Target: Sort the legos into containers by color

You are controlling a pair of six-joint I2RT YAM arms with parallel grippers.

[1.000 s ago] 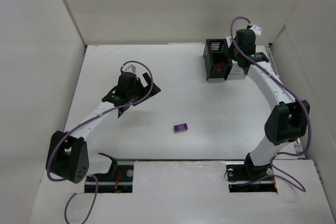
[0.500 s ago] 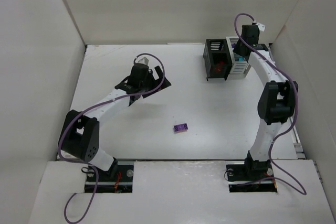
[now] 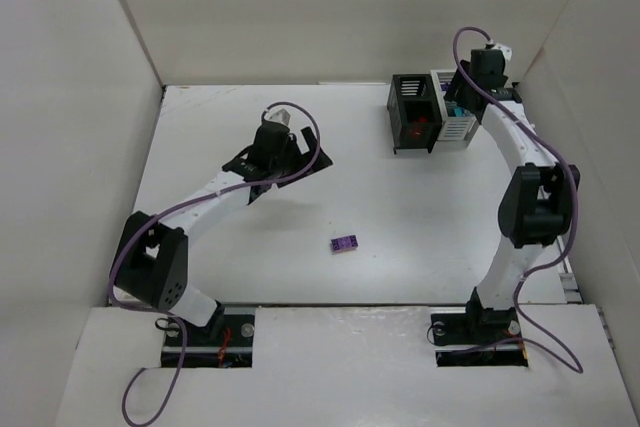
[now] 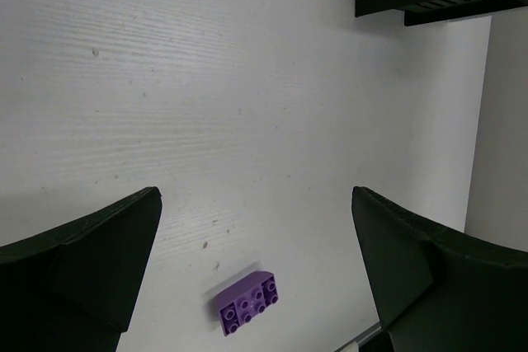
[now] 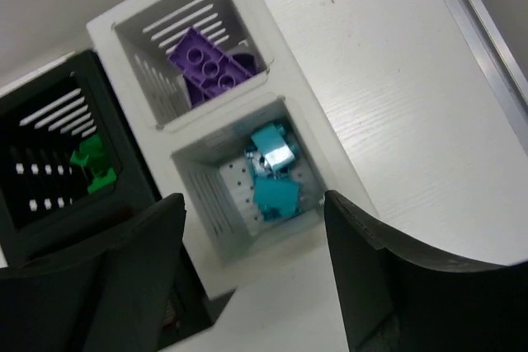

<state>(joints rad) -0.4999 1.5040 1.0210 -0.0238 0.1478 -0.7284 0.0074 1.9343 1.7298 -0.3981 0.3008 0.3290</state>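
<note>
- Left claw [image 4: 256, 195]: jaws spread wide, nothing held, hanging over the open bench [image 3: 220, 267], left of centre.
- Right claw [image 5: 254, 199]: jaws also wide apart and empty, poised above the bins at the far right corner.
- White bin [image 5: 219, 119]: two compartments. One holds sorted purple bricks [image 5: 210, 63], the other teal bricks [image 5: 272, 171].
- Black bin [image 3: 395, 97], touching the white one: a green brick [image 5: 95, 166] in one compartment, a red brick [image 3: 417, 132] in the other.
- Loose purple brick [image 4: 247, 307]: lies flat, studs up, alone near mid-bench and well apart from the bins. In the left wrist view it sits low, between the two fingers but short of their tips.
- Judgement: sorting looks nearly complete; this seems to be the only brick left on the bench.
- Step in hand, as I read it: the right arm opens its claw over the bins.
- Method for the loose brick: centre the claw over it, then turn the wrist so the fingers meet its long flat sides.
- Descend until the tips nearly touch the bench, then close gently.
- Risk: the piece is tiny and may skid or tip if one finger lands first.
- Drop it in the purple compartment.
</note>
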